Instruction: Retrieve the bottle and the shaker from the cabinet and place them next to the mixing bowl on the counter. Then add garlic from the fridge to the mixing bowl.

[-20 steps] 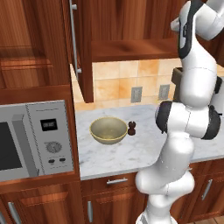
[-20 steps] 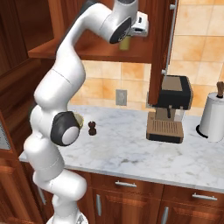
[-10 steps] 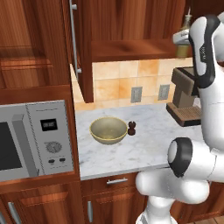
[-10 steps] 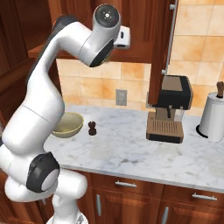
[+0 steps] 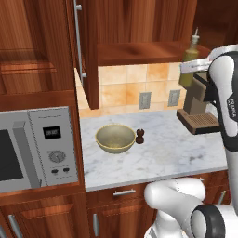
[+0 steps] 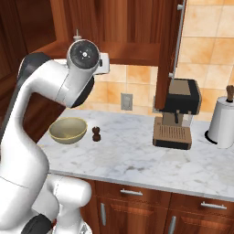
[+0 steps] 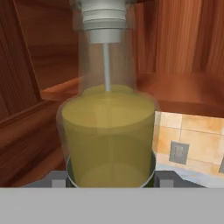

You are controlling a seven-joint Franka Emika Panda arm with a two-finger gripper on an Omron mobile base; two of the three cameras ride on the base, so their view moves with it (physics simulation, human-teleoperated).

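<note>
A clear bottle (image 7: pixel 109 131) of yellow oil with a silver cap stands upright between the two dark fingertips of my gripper (image 7: pixel 109 180), which is shut on its lower body. In the left base view the bottle (image 5: pixel 190 52) hangs in front of the open cabinet's shelf (image 5: pixel 139 49), above the counter's right part, with the gripper (image 5: pixel 192 67) around it. On the right base view, the bottle's tip (image 6: pixel 77 34) peeks over my arm. The small dark shaker (image 5: pixel 140 136) (image 6: pixel 96 133) stands on the counter just right of the tan mixing bowl (image 5: pixel 115 138) (image 6: pixel 68 130).
A coffee machine (image 5: pixel 201 106) (image 6: pixel 177 114) stands on the counter below the held bottle. The open cabinet door (image 5: pixel 87 51) (image 6: pixel 168 50) hangs above the bowl. A microwave (image 5: pixel 32 148) is at the left, a paper towel roll (image 6: pixel 222 121) at the far right.
My arm has swung its elbow out to the right in the left base view, and the hand with the bottle has come down and out from the cabinet shelf. Bowl and shaker have not moved.
</note>
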